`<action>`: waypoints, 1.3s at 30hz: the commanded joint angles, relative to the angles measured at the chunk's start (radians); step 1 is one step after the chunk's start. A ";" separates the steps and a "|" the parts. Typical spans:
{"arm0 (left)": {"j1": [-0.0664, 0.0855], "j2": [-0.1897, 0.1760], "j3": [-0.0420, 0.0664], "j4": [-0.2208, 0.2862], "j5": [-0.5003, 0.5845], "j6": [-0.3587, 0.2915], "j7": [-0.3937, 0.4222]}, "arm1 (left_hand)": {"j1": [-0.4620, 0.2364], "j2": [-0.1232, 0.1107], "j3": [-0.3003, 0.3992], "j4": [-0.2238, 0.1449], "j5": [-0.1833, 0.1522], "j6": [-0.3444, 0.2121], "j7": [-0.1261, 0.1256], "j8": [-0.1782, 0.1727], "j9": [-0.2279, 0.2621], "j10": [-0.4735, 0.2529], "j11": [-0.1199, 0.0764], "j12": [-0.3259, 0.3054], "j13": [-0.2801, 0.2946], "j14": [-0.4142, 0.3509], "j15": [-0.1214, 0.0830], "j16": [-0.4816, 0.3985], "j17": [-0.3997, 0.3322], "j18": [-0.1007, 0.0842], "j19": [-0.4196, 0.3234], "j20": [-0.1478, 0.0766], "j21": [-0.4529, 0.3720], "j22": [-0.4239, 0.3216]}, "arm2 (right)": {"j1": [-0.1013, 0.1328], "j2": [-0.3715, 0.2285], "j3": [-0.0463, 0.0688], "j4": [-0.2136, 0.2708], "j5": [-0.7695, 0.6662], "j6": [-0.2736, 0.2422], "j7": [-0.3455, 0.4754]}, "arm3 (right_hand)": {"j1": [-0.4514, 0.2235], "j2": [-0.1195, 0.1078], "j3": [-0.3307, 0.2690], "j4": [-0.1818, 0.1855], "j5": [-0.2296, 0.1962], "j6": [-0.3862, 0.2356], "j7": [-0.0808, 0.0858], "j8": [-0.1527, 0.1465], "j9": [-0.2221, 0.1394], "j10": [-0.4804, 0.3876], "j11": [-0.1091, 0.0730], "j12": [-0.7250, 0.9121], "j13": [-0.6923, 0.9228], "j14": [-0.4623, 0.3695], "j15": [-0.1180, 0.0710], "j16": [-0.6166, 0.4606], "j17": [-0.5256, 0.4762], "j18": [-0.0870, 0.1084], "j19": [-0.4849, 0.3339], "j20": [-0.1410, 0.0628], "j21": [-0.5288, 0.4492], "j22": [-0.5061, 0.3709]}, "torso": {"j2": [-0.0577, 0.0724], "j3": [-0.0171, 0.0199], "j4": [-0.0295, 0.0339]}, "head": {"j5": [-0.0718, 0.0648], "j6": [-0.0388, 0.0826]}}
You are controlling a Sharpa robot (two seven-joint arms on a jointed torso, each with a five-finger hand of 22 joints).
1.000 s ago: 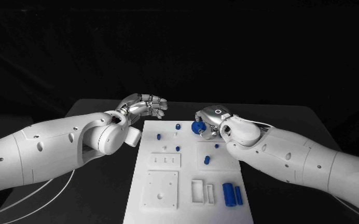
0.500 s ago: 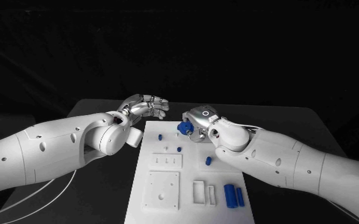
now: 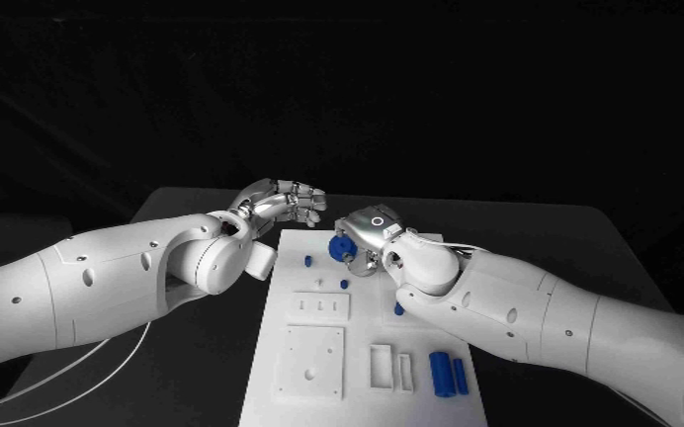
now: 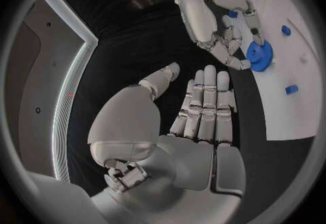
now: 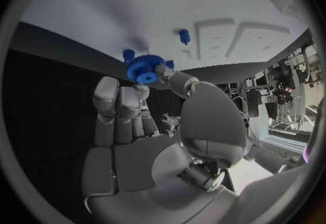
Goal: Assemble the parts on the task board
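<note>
Two blue cylinders (image 3: 448, 375) — near board edge, unblocked

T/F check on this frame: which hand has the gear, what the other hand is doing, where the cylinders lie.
1. The right hand holds the blue gear. True.
2. The left hand grips a blue peg. False: it holds nothing, fingers straight.
3. Two blue cylinders lie on the task board near its closest edge. True.
4. The gear lies flat on the board. False: it is pinched in the right hand's fingers.
</note>
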 commanded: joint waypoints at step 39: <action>0.001 0.015 0.001 0.002 -0.004 -0.004 0.010 | -0.004 -0.001 0.007 0.001 0.004 0.003 0.004 -0.006 0.003 0.003 0.005 -0.005 0.002 -0.005 -0.002 0.002 0.001 0.010 -0.005 0.000 0.005 0.019 | -0.018 0.070 -0.023 -0.096 0.007 0.001 0.013 | 0.011 -0.028 -0.006 -0.007 -0.001 0.157 0.002 -0.072 -0.023 -0.027 0.014 0.001 -0.009 0.003 0.017 -0.017 0.010 0.092 0.004 -0.005 -0.002 0.009 | -0.001 0.0025 -0.0033 | 0.012 -0.006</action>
